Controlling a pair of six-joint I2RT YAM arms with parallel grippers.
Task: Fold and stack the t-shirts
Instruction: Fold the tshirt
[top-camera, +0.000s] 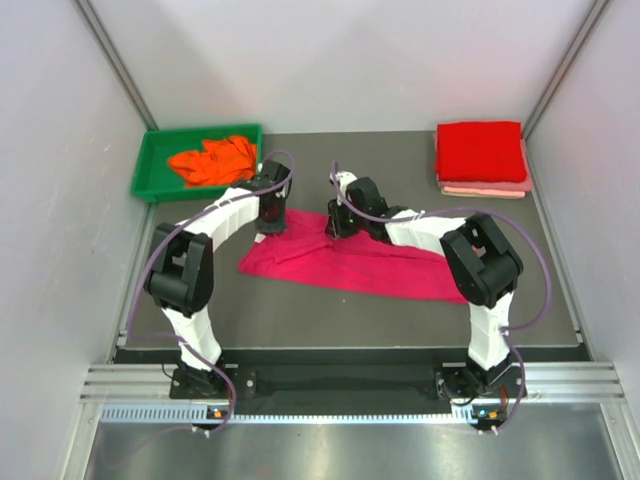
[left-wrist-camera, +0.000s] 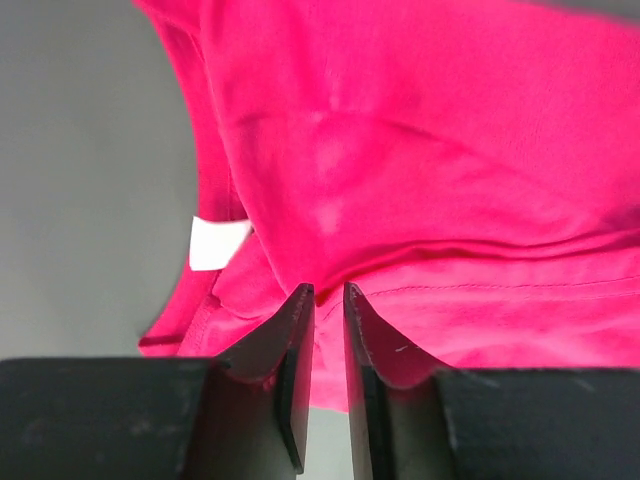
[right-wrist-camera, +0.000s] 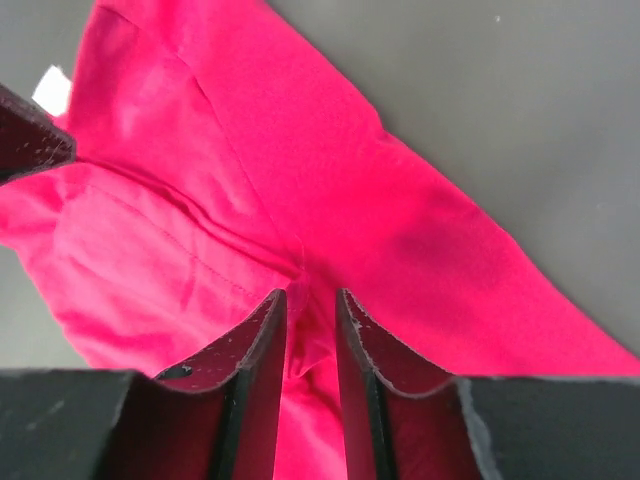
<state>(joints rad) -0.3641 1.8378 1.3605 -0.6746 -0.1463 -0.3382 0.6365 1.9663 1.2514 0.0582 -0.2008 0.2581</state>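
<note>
A magenta-pink t-shirt (top-camera: 350, 265) lies spread and partly folded across the middle of the dark table. My left gripper (top-camera: 271, 222) points down at its far left corner, close to the white label (left-wrist-camera: 215, 243). Its jaws (left-wrist-camera: 328, 290) stand a little apart over the cloth (left-wrist-camera: 430, 150), with nothing pinched. My right gripper (top-camera: 338, 225) is just to the right, over the same far edge. Its jaws (right-wrist-camera: 310, 293) are slightly apart around a raised ridge of cloth (right-wrist-camera: 200, 200), without clamping it. A bright red t-shirt (top-camera: 480, 150) sits folded on a pale pink one (top-camera: 485, 188).
A green tray (top-camera: 150, 165) at the far left holds a crumpled orange t-shirt (top-camera: 212, 160). The folded stack is at the far right corner. White walls close in the table on three sides. The left gripper's finger (right-wrist-camera: 30, 135) shows at the left edge of the right wrist view.
</note>
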